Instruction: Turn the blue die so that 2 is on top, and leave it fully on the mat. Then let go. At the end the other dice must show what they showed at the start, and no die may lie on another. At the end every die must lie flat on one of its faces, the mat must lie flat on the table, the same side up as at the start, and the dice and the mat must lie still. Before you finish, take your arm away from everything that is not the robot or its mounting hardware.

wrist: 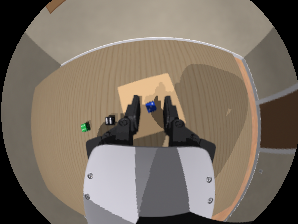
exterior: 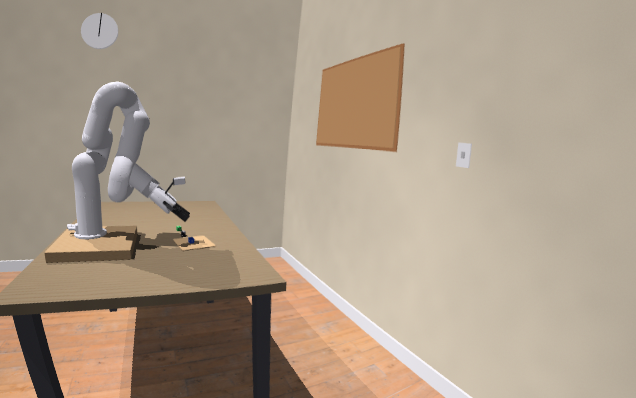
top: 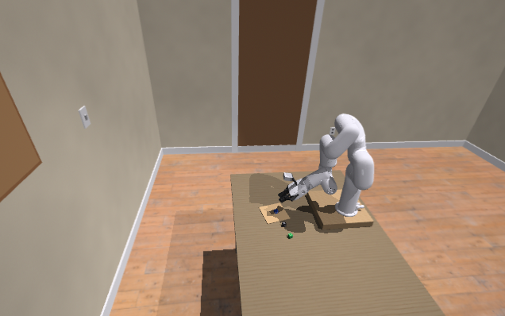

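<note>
The small blue die [top: 275, 211] lies on the light tan mat [top: 274, 214] on the table, inside the mat's edges; it also shows in the exterior view [exterior: 191, 240] and in the wrist view [wrist: 152, 104]. Its top number is too small to read. My gripper [top: 283, 197] hangs tilted in the air above the mat's near side, apart from the die. In the wrist view its two black fingers stand partly apart with nothing between them; the die is seen on the mat beyond the tips.
A black die [top: 283, 225] and a green die [top: 290, 236] lie on the table off the mat, also in the wrist view [wrist: 108, 120] [wrist: 85, 127]. The arm's wooden base board [top: 341, 216] lies right of the mat. The table's left edge is near the mat.
</note>
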You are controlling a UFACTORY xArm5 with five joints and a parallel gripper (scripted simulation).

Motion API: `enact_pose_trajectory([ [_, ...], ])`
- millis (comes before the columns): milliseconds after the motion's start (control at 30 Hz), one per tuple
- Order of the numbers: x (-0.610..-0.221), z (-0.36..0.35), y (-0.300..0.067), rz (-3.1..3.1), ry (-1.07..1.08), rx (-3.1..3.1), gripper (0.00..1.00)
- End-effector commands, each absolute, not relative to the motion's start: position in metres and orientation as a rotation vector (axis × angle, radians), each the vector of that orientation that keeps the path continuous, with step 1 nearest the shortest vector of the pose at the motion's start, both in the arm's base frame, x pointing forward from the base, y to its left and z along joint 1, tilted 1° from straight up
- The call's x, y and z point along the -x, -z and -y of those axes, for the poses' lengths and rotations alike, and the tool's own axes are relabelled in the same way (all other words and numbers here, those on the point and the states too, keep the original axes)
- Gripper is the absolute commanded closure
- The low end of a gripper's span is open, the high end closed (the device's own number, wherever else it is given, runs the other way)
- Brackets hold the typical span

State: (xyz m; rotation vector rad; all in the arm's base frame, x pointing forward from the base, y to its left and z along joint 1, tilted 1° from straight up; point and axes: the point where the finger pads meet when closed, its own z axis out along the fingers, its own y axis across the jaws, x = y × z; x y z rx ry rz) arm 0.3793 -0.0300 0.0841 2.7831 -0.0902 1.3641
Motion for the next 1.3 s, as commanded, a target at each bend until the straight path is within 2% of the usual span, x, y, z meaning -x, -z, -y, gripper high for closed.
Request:
enact_pose_trajectory([
  [0, -0.384, 0.031, -0.087, 0.093, -1.236, -2.846, 0.64],
  [100, -0.386, 0.031, -0.087, 0.094, -1.2, -2.862, 0.64],
  [267, -0.395, 0.032, -0.092, 0.106, -0.984, -2.952, 0.64],
  [567, -0.405, 0.032, -0.097, 0.12, -0.716, -3.038, 0.64],
  [667, -0.405, 0.032, -0.098, 0.119, -0.69, -3.045, 0.64],
  [767, -0.413, 0.032, -0.102, 0.119, -0.518, -3.083, 0.64],
  [1100, -0.425, 0.03, -0.11, 0.11, -0.135, -3.134, 0.64],
  [1267, -0.428, 0.029, -0.111, 0.11, -0.052, -3.138, 0.64],
])
